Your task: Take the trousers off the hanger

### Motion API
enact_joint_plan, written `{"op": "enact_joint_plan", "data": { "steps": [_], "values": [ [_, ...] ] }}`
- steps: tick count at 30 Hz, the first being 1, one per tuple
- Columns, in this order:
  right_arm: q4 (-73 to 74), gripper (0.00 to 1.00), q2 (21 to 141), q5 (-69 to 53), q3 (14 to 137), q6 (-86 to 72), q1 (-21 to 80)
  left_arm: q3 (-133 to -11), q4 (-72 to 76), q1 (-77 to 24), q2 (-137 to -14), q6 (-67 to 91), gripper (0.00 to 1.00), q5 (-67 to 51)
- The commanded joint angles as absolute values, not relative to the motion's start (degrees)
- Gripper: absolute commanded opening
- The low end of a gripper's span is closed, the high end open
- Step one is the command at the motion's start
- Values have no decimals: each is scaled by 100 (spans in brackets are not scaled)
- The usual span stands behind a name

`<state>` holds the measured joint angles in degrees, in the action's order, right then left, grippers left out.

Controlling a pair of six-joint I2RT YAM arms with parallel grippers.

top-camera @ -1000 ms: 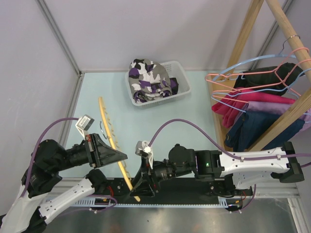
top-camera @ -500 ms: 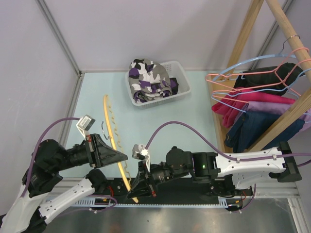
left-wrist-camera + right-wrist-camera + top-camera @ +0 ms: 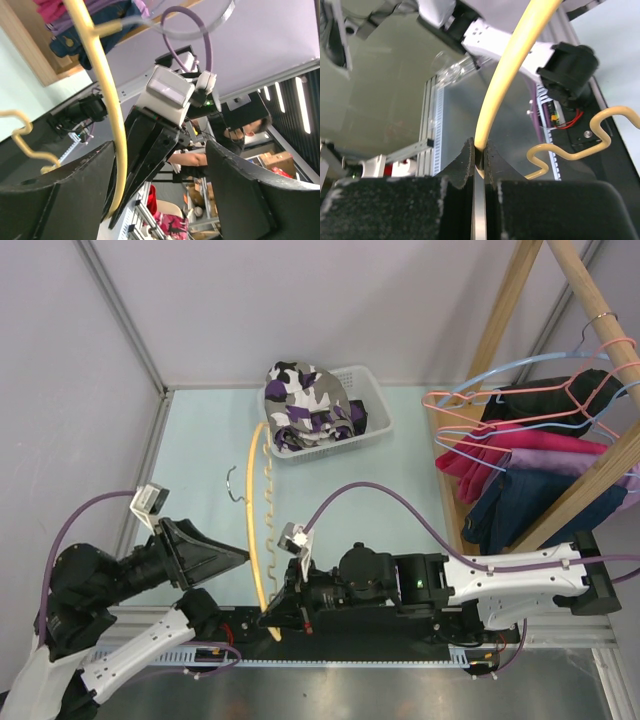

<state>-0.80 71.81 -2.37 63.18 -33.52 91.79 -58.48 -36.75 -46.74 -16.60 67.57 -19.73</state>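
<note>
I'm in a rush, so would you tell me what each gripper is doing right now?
Left gripper: open, holding nothing.
Right gripper: closed on the hanger.

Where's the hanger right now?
Top view, left of centre: the hanger is pinched at its near end in the right gripper by the arm bases, arcing away toward the basket holding the trousers.
</note>
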Motion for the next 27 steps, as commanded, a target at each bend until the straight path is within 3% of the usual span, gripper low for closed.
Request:
{"op": "enact_joint_plan", "data": {
  "steps": [1, 11, 24, 27],
  "values": [
    [-150, 0, 7110, 615, 6785, -3498, 9106, -6099, -4016, -4685, -1477, 6425, 79, -1539],
    [1089, 0, 7979, 1151, 8216, -3867, 8299, -6407, -5255, -4685, -976, 5907, 78, -536],
    [2302, 0, 9587, 2187, 10941, -3815, 6865, -6478, -5862, -4685, -870, 5353, 77, -228],
    [2749, 0, 10192, 2881, 12090, -3639, 6558, -6346, -5827, -4685, -861, 5300, 77, -290]
  ]
}}
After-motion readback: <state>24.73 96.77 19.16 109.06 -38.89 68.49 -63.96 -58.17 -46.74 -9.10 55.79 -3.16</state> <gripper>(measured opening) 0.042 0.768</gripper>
